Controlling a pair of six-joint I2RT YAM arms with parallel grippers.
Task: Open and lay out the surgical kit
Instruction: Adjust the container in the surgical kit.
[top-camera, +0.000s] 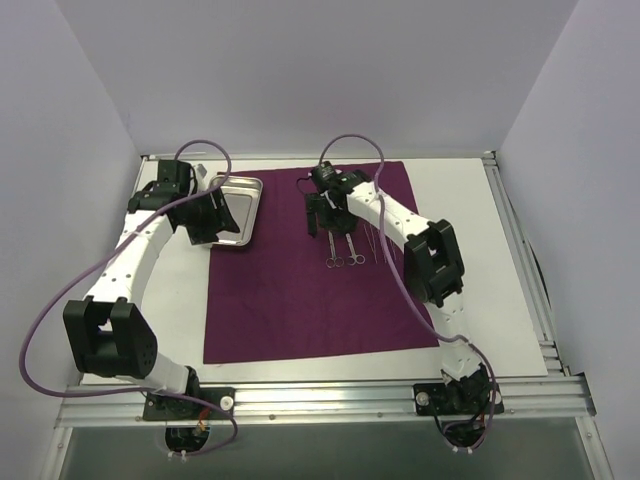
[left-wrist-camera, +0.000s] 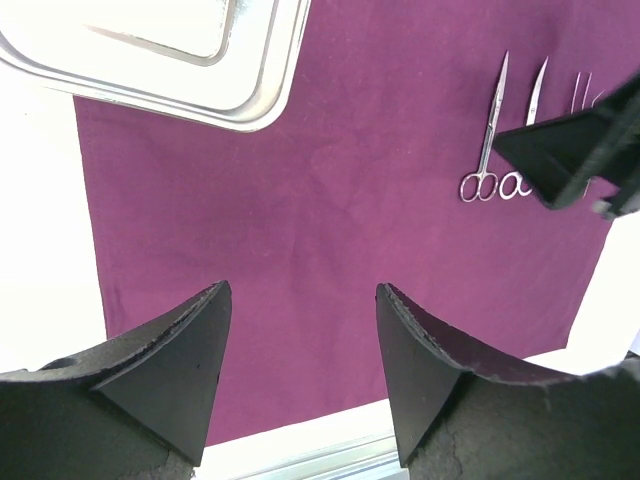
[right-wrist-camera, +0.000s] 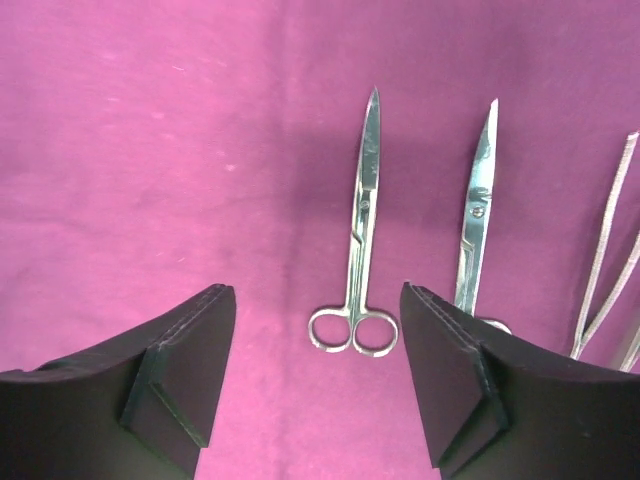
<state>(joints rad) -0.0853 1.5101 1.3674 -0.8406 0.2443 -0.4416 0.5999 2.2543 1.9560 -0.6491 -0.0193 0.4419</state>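
Note:
The surgical kit's dark purple cloth (top-camera: 300, 300) lies spread flat on the white table. A steel tray (top-camera: 246, 184) rests at its back left corner, half on the cloth. Two ring-handled scissors (top-camera: 333, 252) (top-camera: 353, 250) and thin tweezers (top-camera: 378, 245) lie side by side at the cloth's back middle. My right gripper (right-wrist-camera: 317, 290) hovers open just over the left scissors (right-wrist-camera: 362, 230), whose rings sit between its fingers; the second scissors (right-wrist-camera: 475, 220) and tweezers (right-wrist-camera: 605, 250) lie to the right. My left gripper (left-wrist-camera: 302, 290) hangs open and empty over bare cloth (left-wrist-camera: 330, 200), near the tray (left-wrist-camera: 270, 95).
White table strips (top-camera: 500, 260) flank the cloth on both sides. An aluminium rail (top-camera: 330, 395) runs along the near edge by the arm bases. White walls close in the back and sides. The right arm's gripper body (left-wrist-camera: 580, 150) shows at the right of the left wrist view.

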